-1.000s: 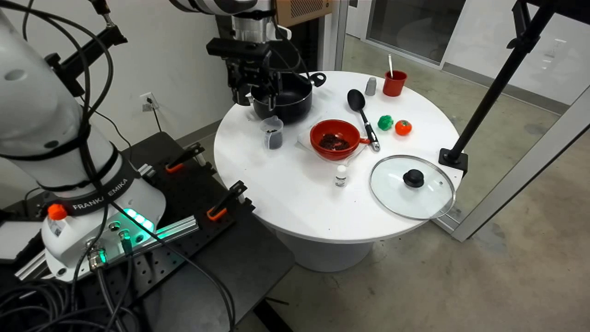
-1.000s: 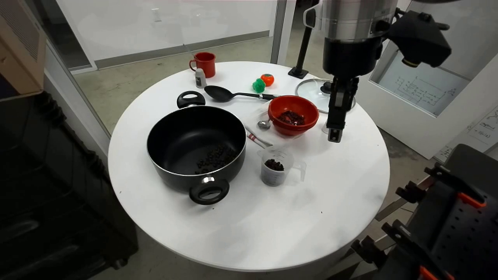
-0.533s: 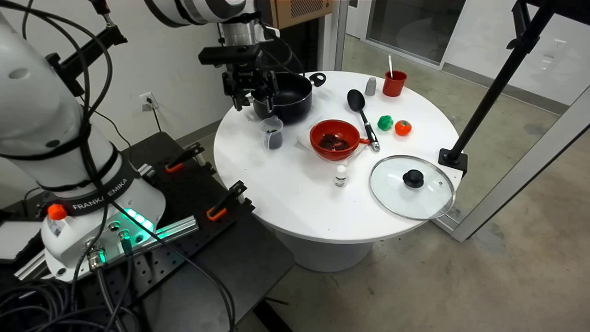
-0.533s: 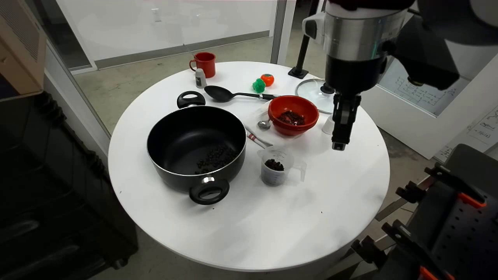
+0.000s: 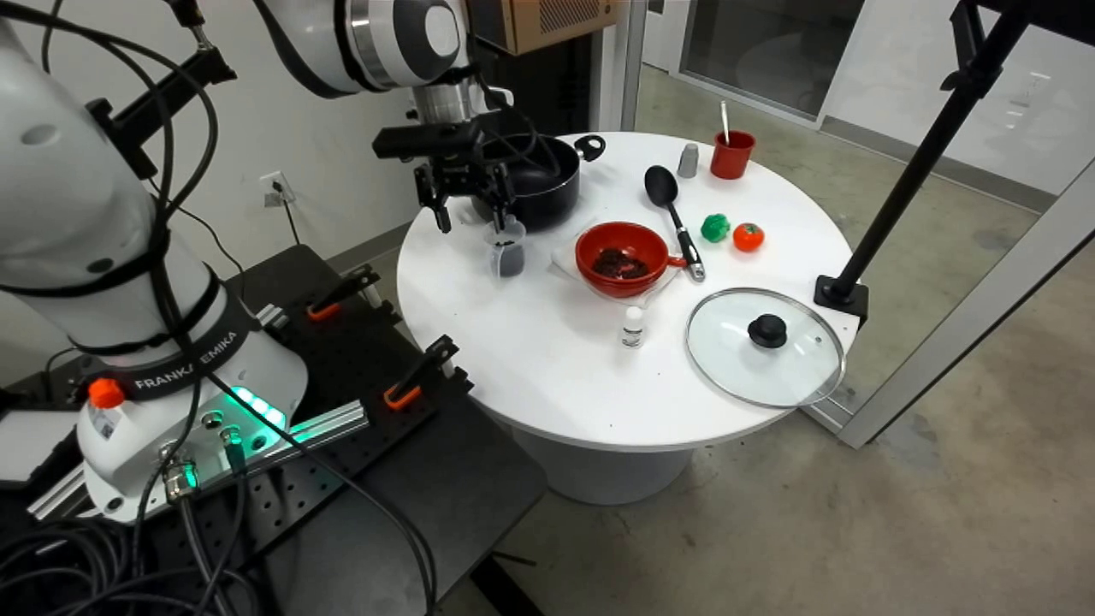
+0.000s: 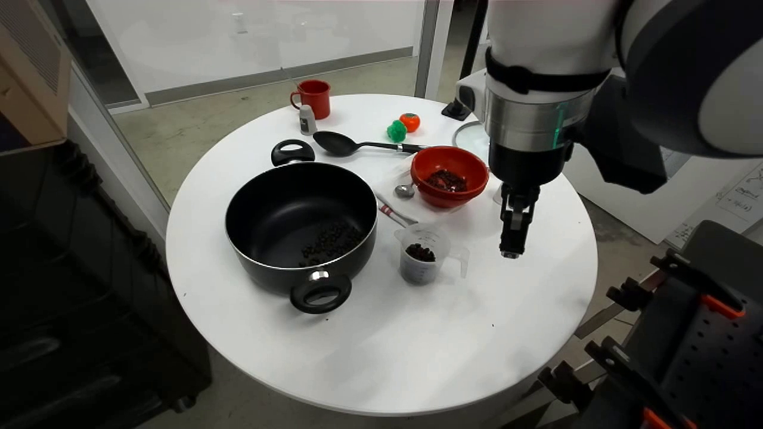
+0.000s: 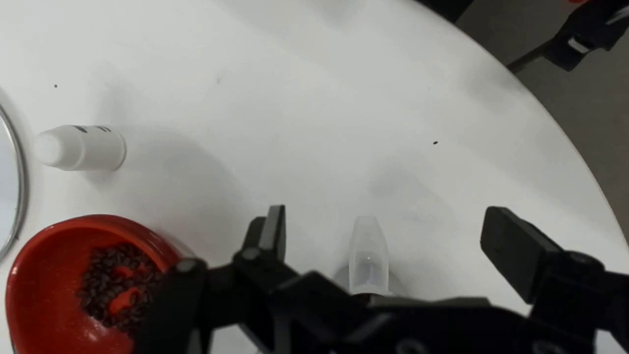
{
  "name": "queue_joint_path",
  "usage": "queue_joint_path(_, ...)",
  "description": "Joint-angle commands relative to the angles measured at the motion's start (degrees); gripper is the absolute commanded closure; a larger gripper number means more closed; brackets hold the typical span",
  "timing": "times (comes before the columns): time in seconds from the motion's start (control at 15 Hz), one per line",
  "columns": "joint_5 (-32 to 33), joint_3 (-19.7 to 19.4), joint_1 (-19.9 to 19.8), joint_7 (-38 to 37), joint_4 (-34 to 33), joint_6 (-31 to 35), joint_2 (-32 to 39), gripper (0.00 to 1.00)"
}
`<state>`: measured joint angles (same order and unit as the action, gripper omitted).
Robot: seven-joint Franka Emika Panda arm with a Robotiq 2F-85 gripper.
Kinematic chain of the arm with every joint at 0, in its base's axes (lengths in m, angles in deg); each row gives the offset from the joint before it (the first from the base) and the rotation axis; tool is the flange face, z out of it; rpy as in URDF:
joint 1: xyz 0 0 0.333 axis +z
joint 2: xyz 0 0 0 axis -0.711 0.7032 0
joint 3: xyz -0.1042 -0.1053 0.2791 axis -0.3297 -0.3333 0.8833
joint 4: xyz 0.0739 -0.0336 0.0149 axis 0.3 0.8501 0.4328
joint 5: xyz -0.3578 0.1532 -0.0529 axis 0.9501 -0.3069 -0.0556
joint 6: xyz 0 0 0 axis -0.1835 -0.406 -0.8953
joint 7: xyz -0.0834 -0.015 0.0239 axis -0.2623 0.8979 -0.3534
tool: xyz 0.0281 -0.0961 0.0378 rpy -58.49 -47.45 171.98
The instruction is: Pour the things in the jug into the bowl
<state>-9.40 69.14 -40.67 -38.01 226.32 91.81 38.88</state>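
In an exterior view we saw the jug (image 6: 419, 274) standing upright on the white table (image 6: 381, 363), dark pieces (image 6: 420, 252) inside and its handle turned toward the gripper (image 6: 512, 249), which hung above the table, apart from the jug. Near the jug on its other side stood a black pot (image 6: 286, 199) with a dark scatter (image 6: 334, 240) on its floor. Behind the jug we made out the red bowl (image 6: 447, 158) holding a dark heap (image 6: 446, 180), and farther back a black spoon (image 6: 337, 143), a tomato (image 6: 409, 123) and a red mug (image 6: 316, 100)

On one white table (image 6: 477, 345) are counted one jug (image 6: 420, 269), one black pot (image 6: 292, 205), one glass lid (image 5: 727, 351), one red mug (image 6: 316, 100), one tomato (image 5: 748, 237), one green item (image 5: 715, 228), two small bottles (image 5: 632, 330) and at least two spoons (image 6: 335, 144). At least one red bowl (image 6: 447, 158) is seen.
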Motion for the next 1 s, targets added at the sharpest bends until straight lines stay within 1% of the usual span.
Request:
queue_joint_path(0.0,1.8,-3.0,-0.2,0.4,-2.2,7.3,6.2,0.0)
queue_joint_path(0.2,3.1,-5.3,0.9,2.8,-3.0,10.6,10.4,0.0)
queue_joint_path(0.33,3.7,-6.1,1.9,4.7,-3.6,11.4,12.9,0.0)
queue_joint_path(0.4,5.5,-5.5,1.5,4.2,-4.0,11.5,14.0,0.0)
queue_joint_path(0.6,8.3,-6.5,3.4,2.5,-5.6,13.3,16.3,0.0)
queue_joint_path(0.93,9.7,-8.3,5.4,0.9,-5.8,21.8,16.2,0.0)
